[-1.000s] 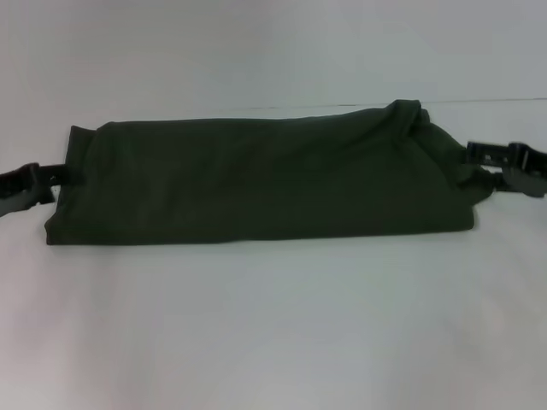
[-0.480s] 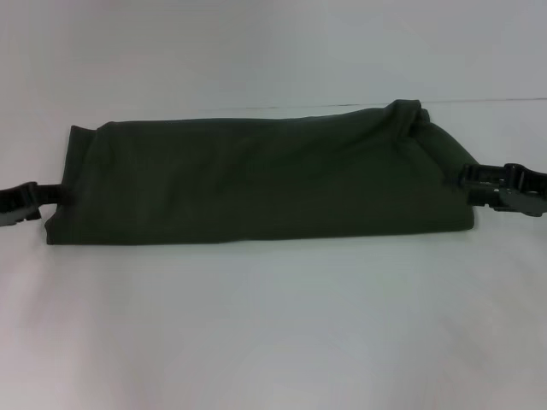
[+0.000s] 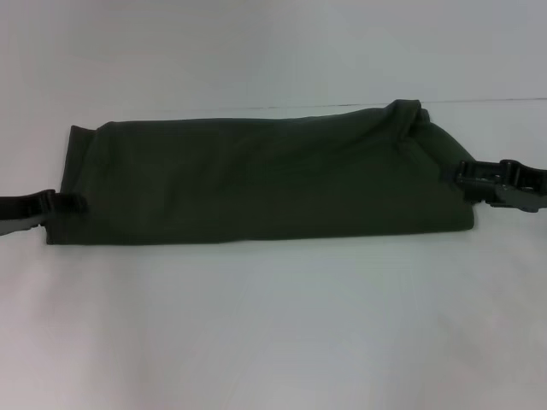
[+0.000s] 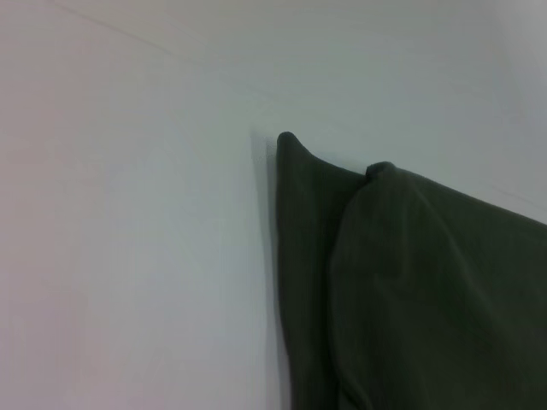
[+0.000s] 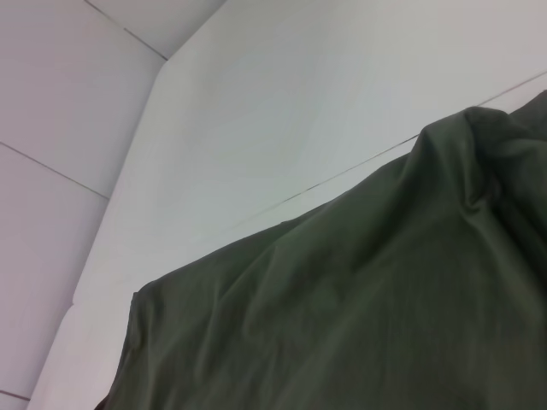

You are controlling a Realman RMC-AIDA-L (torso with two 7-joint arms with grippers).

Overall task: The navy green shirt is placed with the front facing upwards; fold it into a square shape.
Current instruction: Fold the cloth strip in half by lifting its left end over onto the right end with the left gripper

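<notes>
The navy green shirt lies folded into a long band across the white table, plain olive side up, with a raised bunch of cloth at its far right corner. In the head view my left gripper sits at the shirt's left end, touching the edge near the front corner. At the shirt's right end, my right gripper hovers over the edge about halfway along it. The left wrist view shows the shirt's layered end with a pointed corner. Rumpled shirt cloth fills the lower right of the right wrist view.
The white table spreads wide in front of the shirt and behind it. A thin seam line runs across the table at the far right. White wall panels stand beyond the table.
My left gripper has moved down against the shirt's left edge. The right gripper has stayed near the right edge. The shirt has kept its shape.
</notes>
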